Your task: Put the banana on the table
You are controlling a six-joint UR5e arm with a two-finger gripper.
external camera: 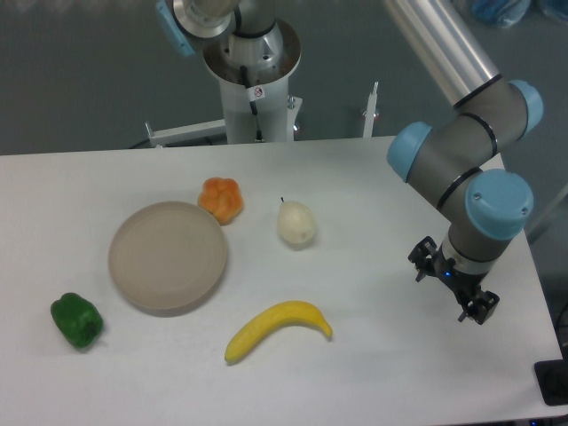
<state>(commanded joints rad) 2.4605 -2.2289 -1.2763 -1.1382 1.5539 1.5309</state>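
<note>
While the banana (278, 328) is lying flat on the table (382, 373), just beside the plate (168, 256) and clear of its rim, the gripper (453, 288) is hanging well apart from it, over the right side of the table. Nothing is sitting between the fingers; they are standing wide open.

Judging from the layout, the banana is already resting where the task is asking for it, so the remaining risks are lying in any further motion.

- Any sweep of the arm leftward at low height is risking a knock to the banana, which, being curved and smooth, is likely to spin or slide.
- A push toward the plate is risking the banana riding up onto its rim, undoing the placement.
- The pear (295, 223) and the orange fruit (221, 199) are standing behind the banana; a careless pass is risking rolling the pear.
- The green pepper (76, 320) is sitting far left, well out of reach of trouble.
</note>
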